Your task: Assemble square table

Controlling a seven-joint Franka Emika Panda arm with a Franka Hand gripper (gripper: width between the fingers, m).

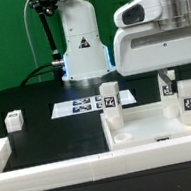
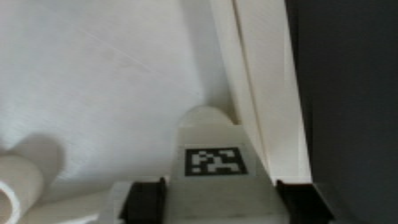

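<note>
Wrist view: target leg (image 2: 217,150) sits dead centre between the fingertips (image 2: 148,197) of the gripper (image 2: 217,198), tag face toward the camera. It stands upright on the tabletop slab (image 2: 89,80), close to the slab's raised rim (image 2: 249,90). Its long axis is vertical and runs in line with the fingers.

Jaws are closed on the leg, one on each flank, with no gap either side. They've stopped on it, so I'm calling it a grip. My read: the closing axis is square across the leg, so nothing needs re-aiming and the squeeze is done.

Exterior view: target leg (image 1: 190,97) is at the corner of the tabletop slab (image 1: 141,134) toward the exterior view's right. The arm (image 1: 158,27) hangs straight over it, hand pointing down. There's only one arm, so no choice of reach.

- Second leg (image 1: 109,96): upright at the slab's far corner, toward the exterior view's left.
- Third tagged piece (image 1: 168,88): just behind the target leg, probably another leg, partly hidden by the hand.
- Fourth leg (image 1: 14,120): off the slab, well apart toward the exterior view's left.
- Marker board (image 1: 85,105): flat behind the slab.
- Border bar (image 1: 56,171): along the slab's near side.
</note>
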